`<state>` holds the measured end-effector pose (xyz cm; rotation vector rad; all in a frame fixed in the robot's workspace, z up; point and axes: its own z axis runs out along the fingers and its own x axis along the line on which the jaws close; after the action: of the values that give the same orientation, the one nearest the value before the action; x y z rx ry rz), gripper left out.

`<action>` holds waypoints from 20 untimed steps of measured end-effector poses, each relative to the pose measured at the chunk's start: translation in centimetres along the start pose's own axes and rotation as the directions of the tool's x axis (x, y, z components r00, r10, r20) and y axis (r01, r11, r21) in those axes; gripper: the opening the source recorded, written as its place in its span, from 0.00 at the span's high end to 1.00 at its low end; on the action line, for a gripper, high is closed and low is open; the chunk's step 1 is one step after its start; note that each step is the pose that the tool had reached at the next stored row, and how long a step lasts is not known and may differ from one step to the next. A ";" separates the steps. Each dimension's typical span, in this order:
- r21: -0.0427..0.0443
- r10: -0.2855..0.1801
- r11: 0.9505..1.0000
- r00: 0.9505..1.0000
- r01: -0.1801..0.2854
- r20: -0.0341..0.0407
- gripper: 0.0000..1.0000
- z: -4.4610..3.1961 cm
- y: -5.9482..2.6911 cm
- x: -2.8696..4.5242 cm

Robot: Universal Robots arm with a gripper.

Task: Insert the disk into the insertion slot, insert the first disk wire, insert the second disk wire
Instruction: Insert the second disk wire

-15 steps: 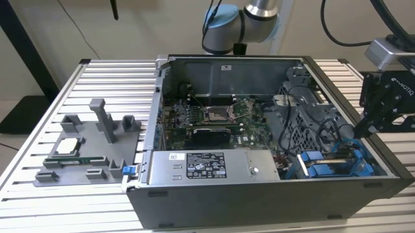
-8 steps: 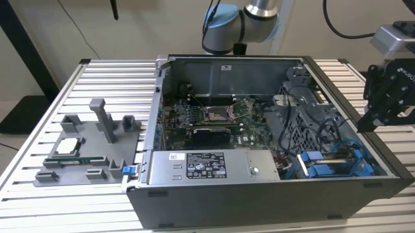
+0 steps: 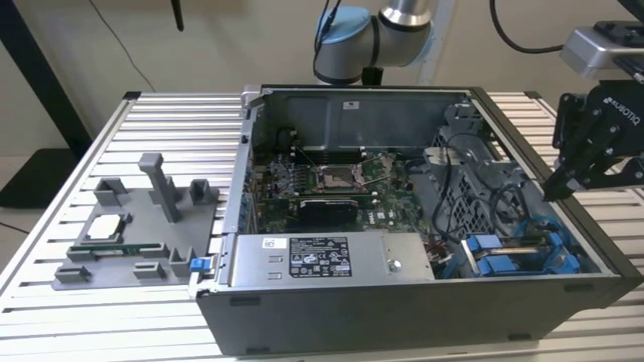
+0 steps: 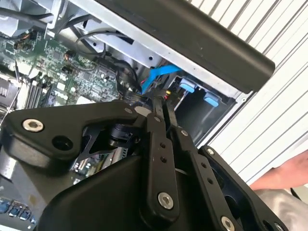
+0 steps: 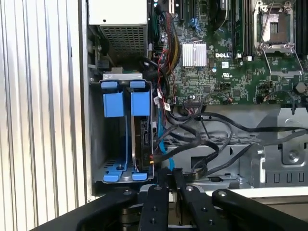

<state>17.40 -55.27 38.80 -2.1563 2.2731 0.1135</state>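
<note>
Sheet-metal slot [image 5: 95, 144] with smooth blue plastic tabs [image 5: 113, 104] holds the flat disk [image 5: 145, 144] on edge inside the open computer case [image 3: 403, 317]. Close beside it, among glossy black cables [image 5: 211, 129], the black gripper [image 5: 169, 173] is pinched narrow.

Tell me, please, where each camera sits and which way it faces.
Exterior view: off the arm, looking down into the open computer case; arm and gripper show.
First wrist view: on the wrist, looking past the gripper into the drive bay.
Second wrist view: on the wrist, along the gripper toward the circuit board.
Both share gripper and drive bay.
</note>
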 end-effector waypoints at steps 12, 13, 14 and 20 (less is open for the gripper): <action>0.000 0.000 1.000 1.000 0.000 0.001 1.00 0.07 3.74 0.16; 0.000 0.000 1.000 1.000 0.000 0.001 1.00 0.08 4.00 0.18; 0.000 0.000 1.000 1.000 0.000 0.001 1.00 0.09 4.25 0.19; 0.010 -0.001 1.000 1.000 0.001 0.001 1.00 0.28 4.69 0.40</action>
<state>12.68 -55.42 38.72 -2.1512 2.2672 0.1027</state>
